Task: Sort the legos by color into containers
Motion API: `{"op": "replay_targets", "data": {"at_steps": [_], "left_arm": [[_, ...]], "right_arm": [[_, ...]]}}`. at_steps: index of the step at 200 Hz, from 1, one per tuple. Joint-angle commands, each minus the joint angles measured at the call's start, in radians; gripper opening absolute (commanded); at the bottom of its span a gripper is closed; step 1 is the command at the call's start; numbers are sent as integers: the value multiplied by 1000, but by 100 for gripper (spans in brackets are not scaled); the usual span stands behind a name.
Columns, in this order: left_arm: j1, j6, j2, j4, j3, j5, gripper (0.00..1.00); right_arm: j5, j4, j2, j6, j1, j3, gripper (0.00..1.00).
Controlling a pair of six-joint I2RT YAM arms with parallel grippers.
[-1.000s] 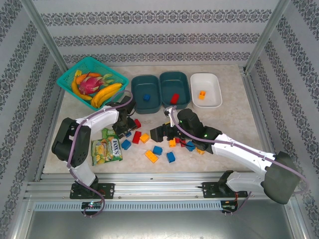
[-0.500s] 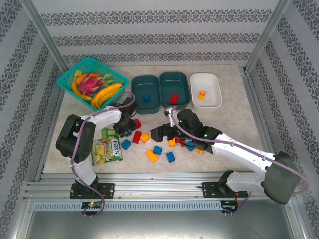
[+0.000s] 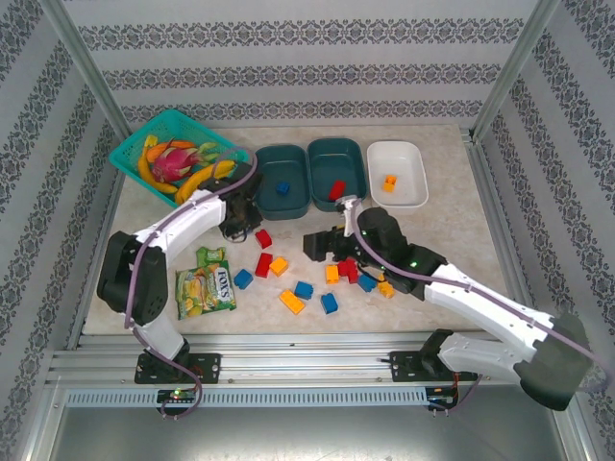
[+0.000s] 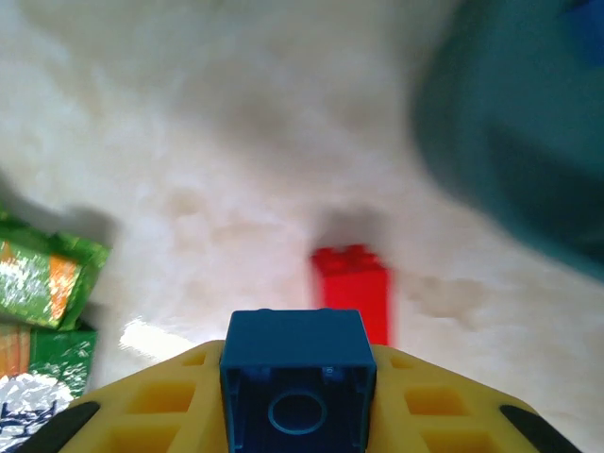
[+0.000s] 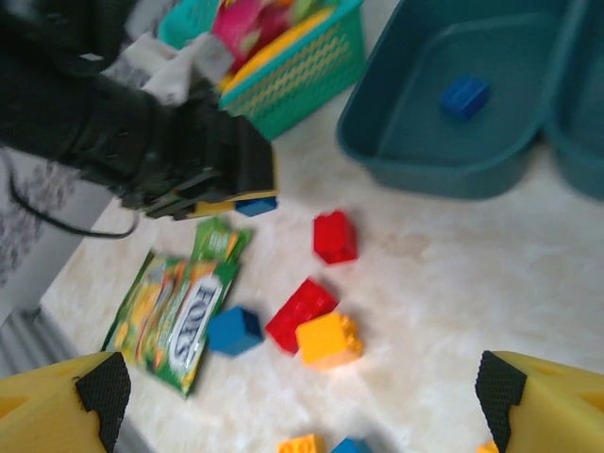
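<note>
My left gripper [image 3: 239, 225] is shut on a blue lego [image 4: 294, 376], held between its yellow fingers [image 4: 160, 406] above the table. A red lego [image 4: 351, 291] lies just beyond it. Loose red [image 3: 263, 264], yellow [image 3: 279, 265] and blue [image 3: 304, 289] legos are scattered mid-table. My right gripper [image 3: 318, 245] hangs open over them with nothing between its fingers, its pads [image 5: 102, 389] wide apart. At the back, the left teal container [image 3: 272, 165] holds a blue lego [image 3: 282, 189], the middle teal one [image 3: 330, 157] a red one, and the white one [image 3: 410, 182] an orange one.
A green snack packet [image 3: 205, 284] lies left of the legos, under my left arm. A turquoise basket [image 3: 135, 152] of fruit stands at the back left, close to the left teal container. Metal frame posts and rails border the table.
My left gripper has shut on the blue lego and moved it up and back toward the teal containers. My right gripper has shifted slightly back and right, still open.
</note>
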Motion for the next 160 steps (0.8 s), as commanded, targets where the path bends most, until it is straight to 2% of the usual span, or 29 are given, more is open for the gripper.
{"op": "replay_targets", "data": {"at_steps": [1,45,83,126,160], "left_arm": [[-13,116,40,-76,138,-21,31],[-20,211,286,-143,452,14,31],[-27,235,495,-243,668,-10,32],[-27,232,600,-263,715,-11,34],[-29,227,643,-265,723,25,46]], "right_arm": [[121,-48,-15,38,-48,56,96],[166,-182,44,63,-116,159,96],[225,-346,43,216,-211,168,96],[217,-498,-16,365,-324,93,94],[240,-655,-40,483,-382,55,89]]}}
